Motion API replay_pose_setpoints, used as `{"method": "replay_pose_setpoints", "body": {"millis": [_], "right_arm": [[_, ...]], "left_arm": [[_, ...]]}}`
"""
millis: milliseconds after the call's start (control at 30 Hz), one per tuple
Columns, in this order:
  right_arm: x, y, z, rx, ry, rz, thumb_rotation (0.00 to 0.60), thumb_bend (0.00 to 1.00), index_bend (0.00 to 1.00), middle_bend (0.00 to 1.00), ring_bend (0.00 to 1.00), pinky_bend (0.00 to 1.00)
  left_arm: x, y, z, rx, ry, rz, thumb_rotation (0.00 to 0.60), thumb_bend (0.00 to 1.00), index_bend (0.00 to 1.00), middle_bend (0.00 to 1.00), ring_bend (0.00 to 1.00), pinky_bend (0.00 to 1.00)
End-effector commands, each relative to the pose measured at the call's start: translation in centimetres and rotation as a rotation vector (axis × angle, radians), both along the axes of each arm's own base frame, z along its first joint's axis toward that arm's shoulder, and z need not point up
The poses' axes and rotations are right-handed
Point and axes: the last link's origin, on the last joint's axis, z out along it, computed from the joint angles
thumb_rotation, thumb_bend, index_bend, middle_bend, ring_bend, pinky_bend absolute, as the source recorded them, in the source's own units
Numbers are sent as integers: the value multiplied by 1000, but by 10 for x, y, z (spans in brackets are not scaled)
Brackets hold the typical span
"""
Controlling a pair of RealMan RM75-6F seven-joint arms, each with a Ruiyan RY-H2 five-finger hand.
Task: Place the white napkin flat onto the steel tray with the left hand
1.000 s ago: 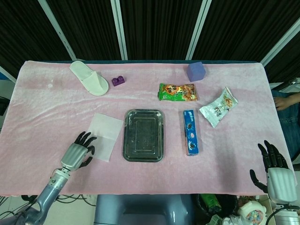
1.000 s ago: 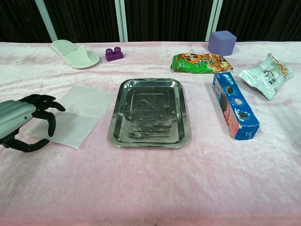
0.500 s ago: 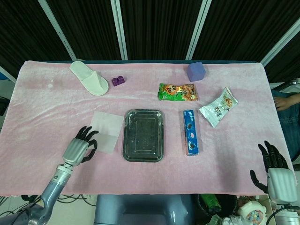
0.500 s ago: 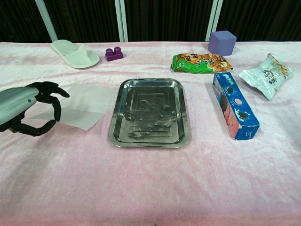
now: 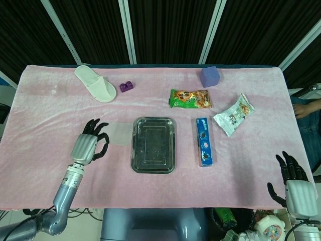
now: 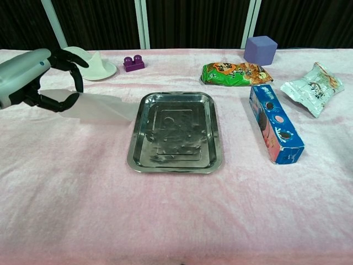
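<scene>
Head view, desk draped in pink cloth (image 5: 45, 115): the left hand (image 5: 91, 144) is gripping the white napkin (image 5: 120, 134) by its left edge, fingers curled around it, and the sheet is hanging raised off the cloth with its right edge reaching toward the left rim of the steel tray (image 5: 153, 144). From the chest view, the left hand (image 6: 38, 74) is holding the napkin (image 6: 102, 107) just beside the tray (image 6: 176, 131), whose flat bottom is lying bare. A white slipper (image 5: 95, 83) and a purple toy brick (image 5: 126, 86) are sitting well behind the hand. Right of the tray, a blue cookie box (image 5: 204, 141) is lying parallel to it with a strip of cloth between; a green snack bag (image 5: 190, 98), a white snack packet (image 5: 233, 114) and a purple cube (image 5: 210, 76) are lying further back. At the near right corner, the right hand (image 5: 293, 179) is resting off the desk's edge, fingers spread and holding nothing.
</scene>
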Motion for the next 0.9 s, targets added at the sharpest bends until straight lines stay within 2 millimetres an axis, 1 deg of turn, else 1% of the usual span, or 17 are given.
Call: {"method": "replay_pose_setpoints", "body": {"millis": [33, 133, 233, 400, 533, 667, 900], "right_arm": [[0, 0, 0, 2, 1, -3, 600, 306, 0, 0, 48, 161], [0, 0, 0, 3, 2, -9, 600, 307, 0, 0, 48, 160], [-1, 1, 0, 7, 2, -16, 600, 308, 0, 0, 49, 160], [-1, 1, 0, 11, 3, -23, 600, 308, 0, 0, 49, 161], [-1, 1, -1, 18, 5, -31, 600, 308, 0, 0, 49, 161], [-2, 1, -1, 21, 7, -39, 600, 308, 0, 0, 49, 160], [-2, 1, -1, 27, 8, -54, 600, 308, 0, 0, 48, 161]], "left_arm": [[17, 5, -2, 28, -68, 20, 600, 478, 566, 177, 0, 0], [33, 6, -2, 77, -151, 24, 600, 479, 569, 178, 0, 0], [42, 5, -3, 121, -180, -6, 600, 479, 571, 178, 0, 0], [48, 3, -8, 138, -189, -49, 600, 478, 572, 179, 0, 0], [50, -1, -17, 128, -202, -81, 600, 478, 572, 179, 0, 0], [51, -5, -25, 105, -159, -146, 600, 478, 573, 182, 0, 0], [48, 0, -42, 75, -3, -353, 600, 479, 579, 193, 0, 0]]}}
